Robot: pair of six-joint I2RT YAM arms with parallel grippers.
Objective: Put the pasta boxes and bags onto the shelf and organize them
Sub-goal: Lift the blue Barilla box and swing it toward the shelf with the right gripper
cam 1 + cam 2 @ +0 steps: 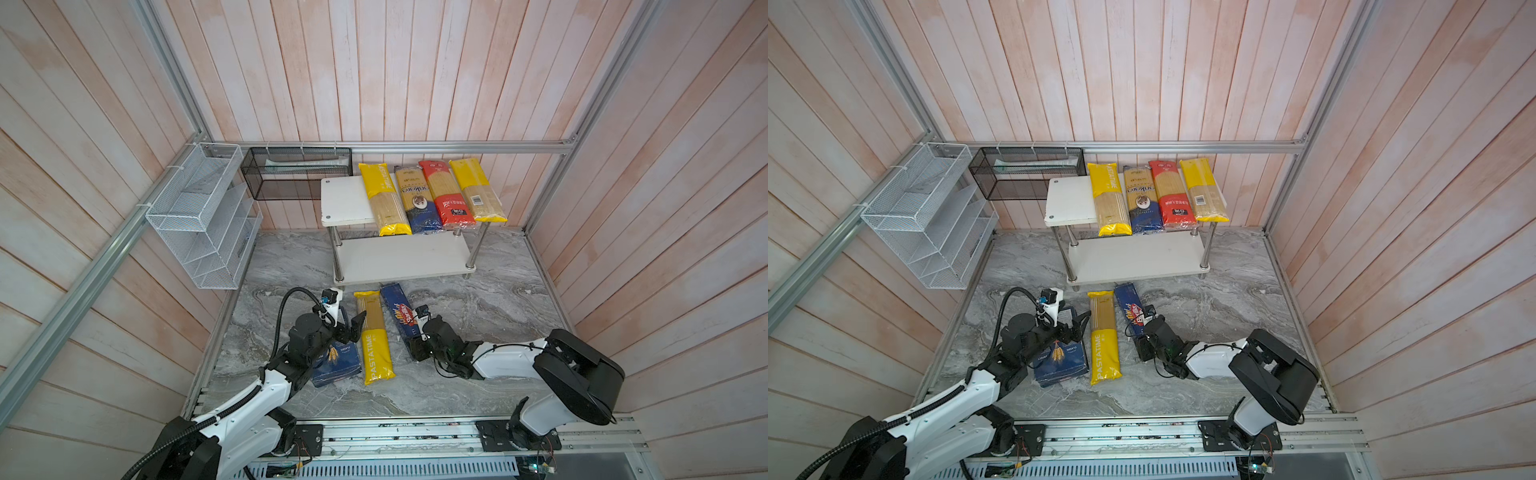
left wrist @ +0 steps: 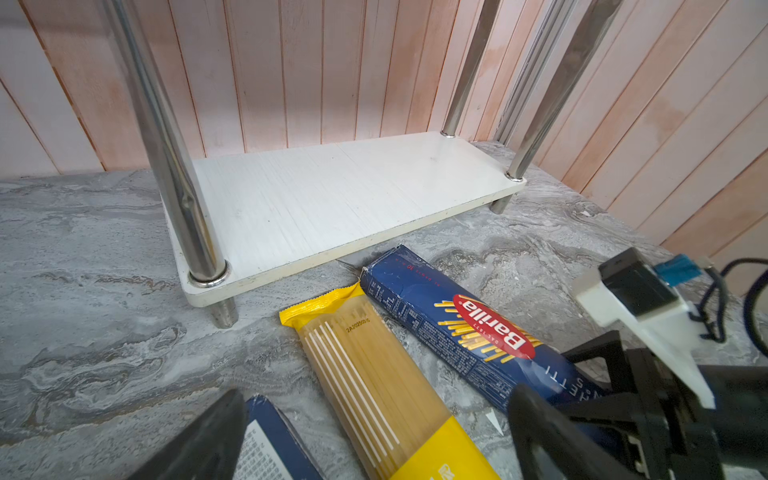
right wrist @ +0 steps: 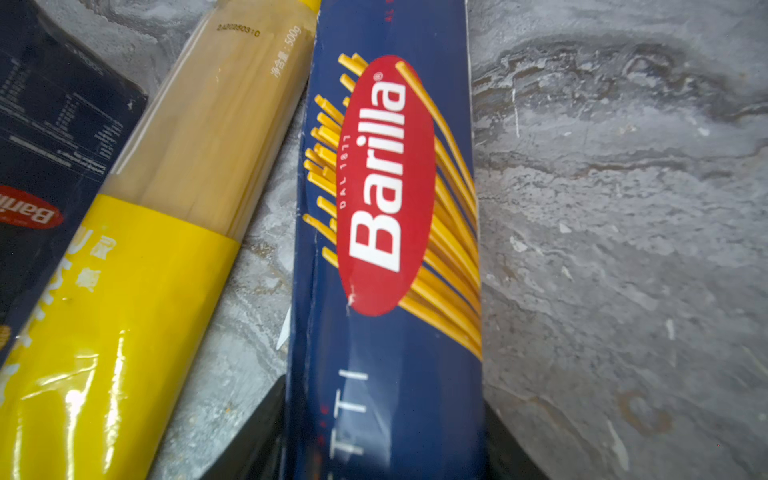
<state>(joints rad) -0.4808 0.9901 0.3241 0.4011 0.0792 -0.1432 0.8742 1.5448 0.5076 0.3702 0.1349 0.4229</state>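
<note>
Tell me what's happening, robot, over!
Left gripper open, empty. Right gripper astride narrow Barilla box, grip unclear. Box flat on table before shelf. Yellow bag close beside it.

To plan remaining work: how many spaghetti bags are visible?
5. On the shelf's top board: left yellow bag, gold-and-blue bag, red bag, right yellow bag. Fifth bag on the table.

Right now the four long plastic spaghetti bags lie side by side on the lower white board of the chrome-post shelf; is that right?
Not quite: the four long plastic spaghetti bags lie side by side on the upper white board of the shelf, as both top views show.
</note>
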